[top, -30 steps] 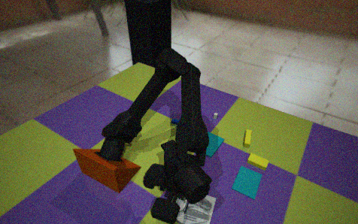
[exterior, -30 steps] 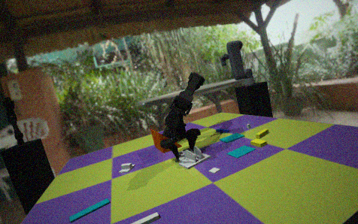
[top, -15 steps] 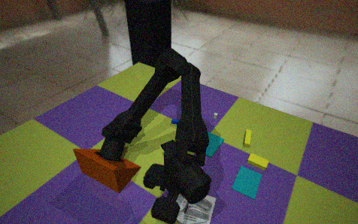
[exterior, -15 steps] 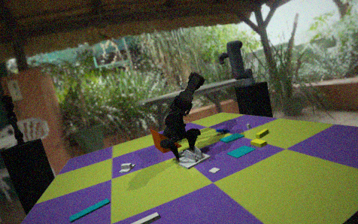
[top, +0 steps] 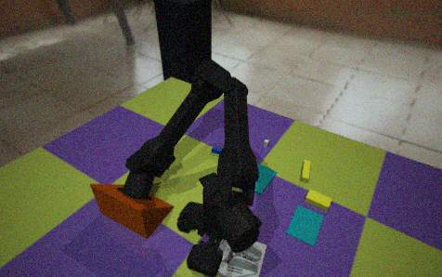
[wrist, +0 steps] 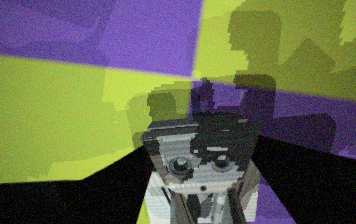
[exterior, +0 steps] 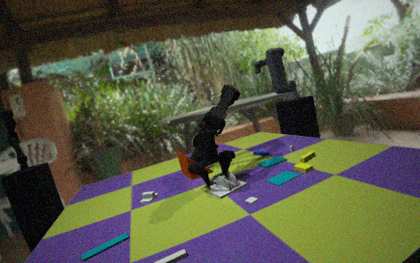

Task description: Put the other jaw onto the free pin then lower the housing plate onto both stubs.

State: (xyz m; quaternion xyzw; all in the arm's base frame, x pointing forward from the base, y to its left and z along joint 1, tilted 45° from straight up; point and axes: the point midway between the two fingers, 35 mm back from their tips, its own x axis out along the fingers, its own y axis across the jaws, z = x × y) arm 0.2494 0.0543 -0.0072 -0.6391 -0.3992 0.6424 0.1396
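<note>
The grey housing plate (wrist: pixel 200 176) spans the space between my fingers, with two round pin ends showing in its holes. My gripper (top: pixel 201 237) (exterior: pixel 217 180) (wrist: pixel 197 141) is shut on its side edges, low over the pale base (top: pixel 261 253) (exterior: pixel 221 194) (wrist: pixel 156 206). The two jaws (wrist: pixel 180 210) (wrist: pixel 220 206) stick out from under the plate toward the lower edge of the wrist view. The plate hides the gear teeth. Heavy shadow covers its far part. I cannot tell whether it sits level and fully down.
An orange block (top: pixel 130 211) (exterior: pixel 187 168) stands at my arm's foot. Teal flat pieces (top: pixel 305 225) (exterior: pixel 282 177) and yellow blocks (top: pixel 318 200) (exterior: pixel 303 168) lie to one side. A small white tile (exterior: pixel 251 199) lies near the base; a white piece (exterior: pixel 148 196) lies left of it.
</note>
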